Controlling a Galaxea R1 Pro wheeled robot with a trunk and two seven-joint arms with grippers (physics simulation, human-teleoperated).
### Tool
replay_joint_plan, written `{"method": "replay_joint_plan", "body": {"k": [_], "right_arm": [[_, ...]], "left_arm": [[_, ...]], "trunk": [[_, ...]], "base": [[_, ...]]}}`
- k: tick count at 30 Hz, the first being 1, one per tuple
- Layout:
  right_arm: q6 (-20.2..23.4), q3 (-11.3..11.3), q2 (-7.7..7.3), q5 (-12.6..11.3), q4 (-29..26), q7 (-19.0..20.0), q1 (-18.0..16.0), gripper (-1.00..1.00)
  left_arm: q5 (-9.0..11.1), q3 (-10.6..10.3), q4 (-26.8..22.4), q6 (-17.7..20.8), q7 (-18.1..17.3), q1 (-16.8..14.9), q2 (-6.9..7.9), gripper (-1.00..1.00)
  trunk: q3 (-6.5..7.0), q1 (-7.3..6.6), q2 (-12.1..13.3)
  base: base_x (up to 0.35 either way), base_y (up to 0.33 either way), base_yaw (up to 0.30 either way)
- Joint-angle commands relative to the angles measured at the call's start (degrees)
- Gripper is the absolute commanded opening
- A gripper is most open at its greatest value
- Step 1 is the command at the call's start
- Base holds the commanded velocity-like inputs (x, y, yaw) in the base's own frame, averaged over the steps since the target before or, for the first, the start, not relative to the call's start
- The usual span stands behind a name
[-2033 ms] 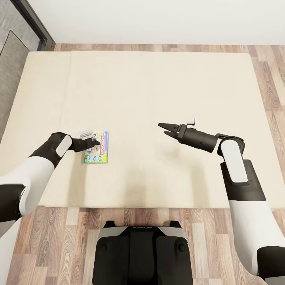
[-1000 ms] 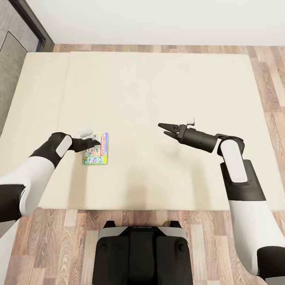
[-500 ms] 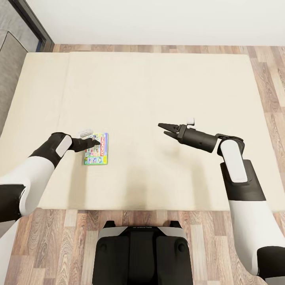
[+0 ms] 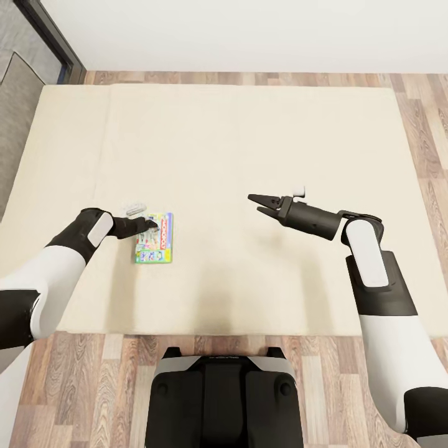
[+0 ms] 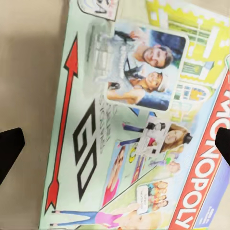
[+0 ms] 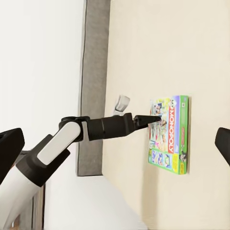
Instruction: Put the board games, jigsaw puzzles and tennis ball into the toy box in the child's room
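Now the green-edged board game [image 4: 154, 238] is seen lying flat on the bed [image 4: 249, 137], near its left side. The left tool [image 4: 149, 224] is spread wide right above it. It should be lowered straight, then closed on the box edges. The right tool [image 4: 254, 204] is held open, well apart.

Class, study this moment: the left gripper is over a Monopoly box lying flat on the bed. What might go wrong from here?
1. The Monopoly box lies flat on the soft bed, so the left gripper may struggle to get a finger under an edge and just push it along.
2. A pinch at one edge of the wide box could let it tilt or slip.
3. The right gripper hangs apart, offering no support.
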Motion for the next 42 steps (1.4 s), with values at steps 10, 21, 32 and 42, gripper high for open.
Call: {"method": "replay_joint_plan", "body": {"k": [10,21,32,42], "right_arm": [[0.1,0.0,-0.03,0.6,0.0,0.0,0.0,1.00],[0.1,0.1,-0.03,0.6,0.0,-0.2,0.0,1.00],[0.1,0.1,-0.03,0.6,0.0,-0.2,0.0,1.00],[0.1,0.1,-0.03,0.6,0.0,-0.2,0.0,1.00]], "left_arm": [[0.1,-0.5,0.0,0.1,-0.2,0.0,0.08,1.00],[0.1,-0.5,0.0,0.1,-0.2,0.0,0.08,1.00],[0.1,-0.5,0.0,0.1,-0.2,0.0,0.03,1.00],[0.1,-0.5,0.0,0.1,-0.1,0.0,0.07,1.00]], "trunk": [[-0.04,0.03,-0.1],[-0.04,0.03,-0.1],[-0.04,0.03,-0.1],[-0.04,0.03,-0.1]], "base": [[0.038,0.025,0.000],[0.005,0.003,0.000],[0.092,-0.060,0.000],[0.020,-0.013,0.000]]}}
